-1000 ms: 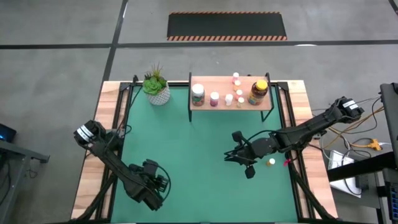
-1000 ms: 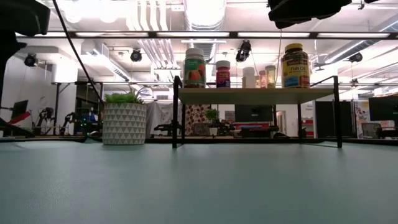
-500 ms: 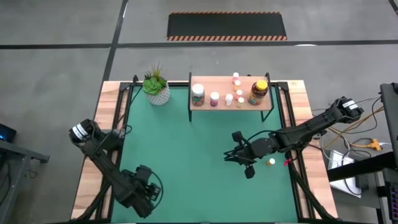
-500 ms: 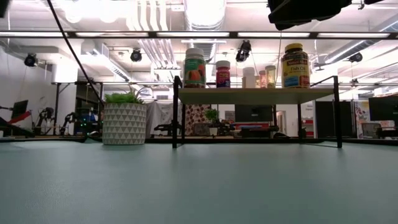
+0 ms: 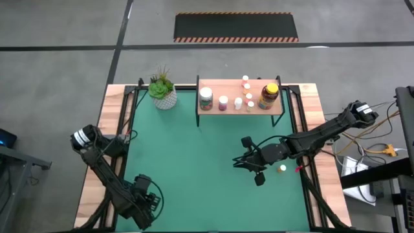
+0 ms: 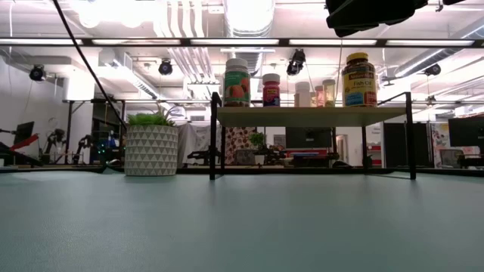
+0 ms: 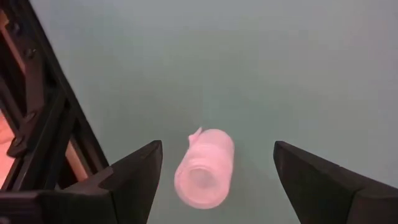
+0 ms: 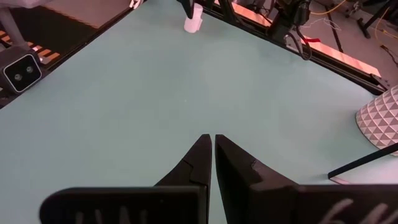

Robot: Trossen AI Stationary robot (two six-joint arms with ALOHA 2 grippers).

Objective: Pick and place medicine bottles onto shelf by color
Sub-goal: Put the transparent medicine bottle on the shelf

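A pale pink bottle [image 7: 205, 167] stands upright on the green surface [image 5: 194, 162], framed between my left gripper's [image 7: 214, 177] fingers, which stand wide apart and touch nothing. In the high view that gripper [image 5: 143, 204] sits near the front left corner, well apart from the shelf [image 5: 239, 107] at the back. I judge the step in hand to be the approach to this standing bottle: the next move calls for lowering, centring on its round body and closing gently, since it could tip over.

The shelf already carries a row of bottles: a green-labelled one [image 6: 237, 83] at one end, a smaller one with a purple label [image 6: 271, 90], a few tiny ones, and the amber yellow-lidded jar [image 6: 358, 79] whose label seems to read "Fish Oil"; the other writing is too small for me to read. One small white-capped bottle [image 5: 283, 169] stands on the surface just beside my right gripper [image 5: 258, 178], whose fingers are pressed together on nothing, as its wrist view shows [image 8: 210, 163]. That view also catches a white bottle [image 8: 194, 18] far across the surface. A potted plant [image 5: 162, 90] stands left of the shelf.
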